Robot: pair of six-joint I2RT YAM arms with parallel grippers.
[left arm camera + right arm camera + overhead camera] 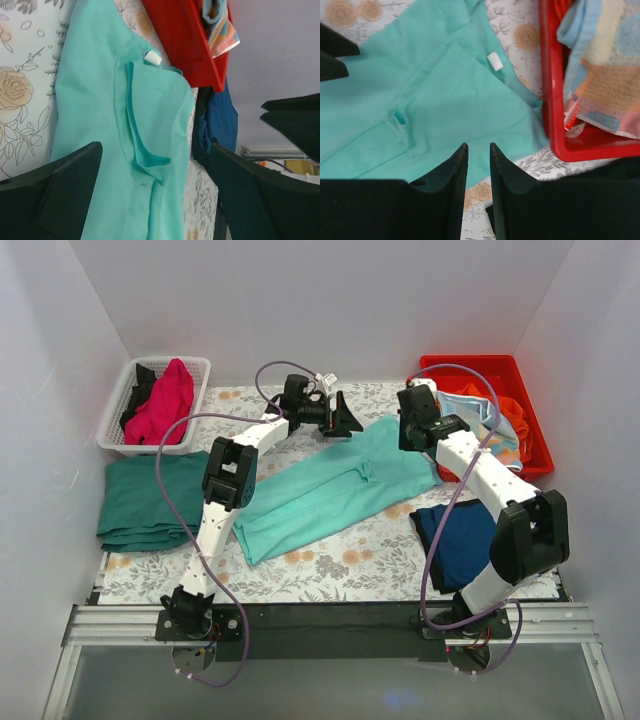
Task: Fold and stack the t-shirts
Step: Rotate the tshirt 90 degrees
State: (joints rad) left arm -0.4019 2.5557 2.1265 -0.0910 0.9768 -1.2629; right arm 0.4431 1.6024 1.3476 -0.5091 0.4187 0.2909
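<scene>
A mint-green t-shirt [330, 490] lies partly folded, slanting across the middle of the floral cover; it also shows in the left wrist view [95, 100] and the right wrist view [445, 90]. A navy-blue t-shirt [455, 535] lies folded at the right, also seen in the left wrist view [220, 120]. A magenta shirt [165, 400] and a black one [140, 380] sit in the white basket [120, 425]. My left gripper [342, 418] [156, 147] is open and empty above the mint shirt's far end. My right gripper [408, 438] [479, 146] hovers over the shirt's right edge, jaws almost together, holding nothing.
A folded dark green shirt [150, 500] lies at the left. A red bin [470, 362] with orange and patterned cloth stands at the back right, close to my right gripper; it also shows in the right wrist view [552, 100]. White walls enclose three sides.
</scene>
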